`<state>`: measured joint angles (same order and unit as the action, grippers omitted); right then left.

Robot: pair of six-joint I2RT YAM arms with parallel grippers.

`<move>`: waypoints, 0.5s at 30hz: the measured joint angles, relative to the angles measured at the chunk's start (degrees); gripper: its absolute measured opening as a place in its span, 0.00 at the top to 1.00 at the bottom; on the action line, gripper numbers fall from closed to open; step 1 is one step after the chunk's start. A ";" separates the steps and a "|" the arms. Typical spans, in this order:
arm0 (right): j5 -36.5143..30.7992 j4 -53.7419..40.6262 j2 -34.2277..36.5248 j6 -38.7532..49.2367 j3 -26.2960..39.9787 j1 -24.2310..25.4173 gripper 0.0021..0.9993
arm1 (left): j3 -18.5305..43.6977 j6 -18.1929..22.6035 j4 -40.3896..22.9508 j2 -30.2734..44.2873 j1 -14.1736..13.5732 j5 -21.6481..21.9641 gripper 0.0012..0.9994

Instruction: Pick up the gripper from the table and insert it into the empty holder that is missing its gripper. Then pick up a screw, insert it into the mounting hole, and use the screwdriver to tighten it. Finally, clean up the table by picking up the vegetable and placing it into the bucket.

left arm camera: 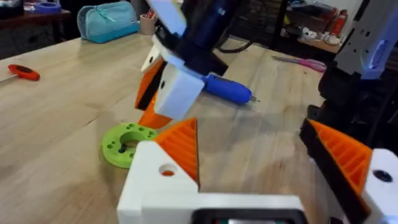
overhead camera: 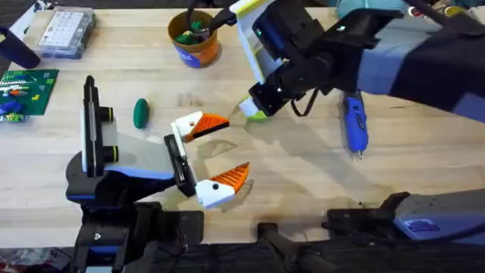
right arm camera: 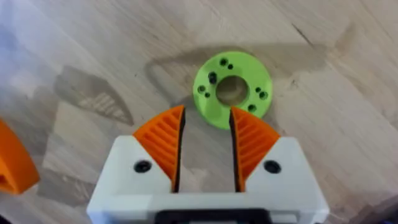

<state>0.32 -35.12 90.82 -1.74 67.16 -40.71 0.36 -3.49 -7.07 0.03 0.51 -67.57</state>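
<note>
The lime-green ring gripper (overhead camera: 256, 114) lies flat on the table (overhead camera: 303, 189) near the middle, also seen as the ring (right arm camera: 232, 90) and ring (left arm camera: 127, 144). My right gripper (right arm camera: 206, 112) hovers just over its near edge, open by a narrow gap with nothing between the orange pads (right arm camera: 163, 138); in the overhead view the right gripper (overhead camera: 255, 105) points down at it. My left gripper (overhead camera: 227, 150) stands wide open and empty just left of the ring. The blue screwdriver (overhead camera: 354, 125) lies to the right. The dark green vegetable (overhead camera: 141, 113) lies at left. The orange bucket (overhead camera: 195, 38) stands at the back.
A black upright part of my left arm with yellow-green pieces is at the left. A clear screw box (overhead camera: 67, 32) and a green board (overhead camera: 26, 91) sit at far left. A red-handled tool (left arm camera: 22, 73) and a teal pouch (left arm camera: 109, 18) lie farther off.
</note>
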 joint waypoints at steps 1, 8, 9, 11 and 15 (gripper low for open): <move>0.00 0.71 0.43 0.00 0.00 0.00 0.57 | 0.00 0.00 0.00 0.00 0.00 0.00 0.01; 0.00 3.59 3.37 0.00 0.00 0.00 0.57 | 0.00 0.02 0.00 0.00 0.00 0.00 0.01; 0.02 3.84 3.83 0.00 0.00 0.00 0.57 | 0.00 0.00 0.00 0.00 0.00 0.00 0.01; 0.02 4.45 4.74 0.00 0.00 0.00 0.57 | 0.00 0.00 0.00 0.00 0.00 0.00 0.01; 0.02 6.15 6.83 0.02 -0.02 0.00 0.57 | 0.00 0.02 0.00 0.00 0.00 0.00 0.01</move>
<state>0.34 -28.97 97.65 -1.72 67.13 -40.71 0.36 -3.46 -7.07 0.03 0.51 -67.57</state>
